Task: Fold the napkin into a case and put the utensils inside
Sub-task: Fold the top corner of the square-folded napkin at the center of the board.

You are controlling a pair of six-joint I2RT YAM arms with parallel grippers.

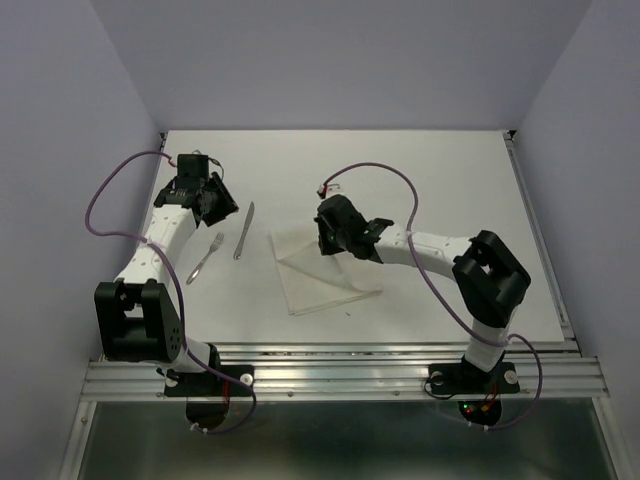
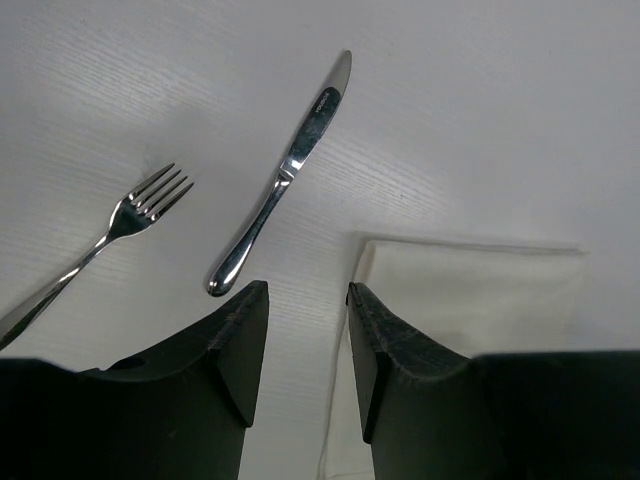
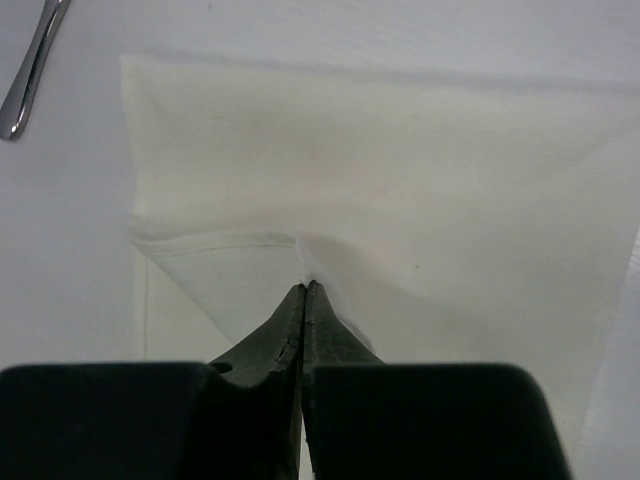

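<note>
The napkin (image 1: 325,280) lies flat at the table's middle, with one layer lifted into a slanted fold. My right gripper (image 1: 327,243) is shut on that layer's edge, and white fabric bunches at its tips (image 3: 305,287) above the napkin (image 3: 400,150). No case is in view. The utensils lie left of the napkin: a knife (image 1: 244,230) and a fork (image 1: 205,257). My left gripper (image 1: 222,203) hovers open behind them, holding nothing. In its wrist view the knife (image 2: 285,180) and fork (image 2: 135,210) lie ahead of the left gripper (image 2: 305,292), and a napkin (image 2: 470,290) corner lies to the right.
The white tabletop (image 1: 450,170) is boxed in by pale walls at the back and sides. A metal rail (image 1: 340,375) runs along the near edge, with both arm bases on it. The knife handle (image 3: 30,70) shows at the top left of the right wrist view.
</note>
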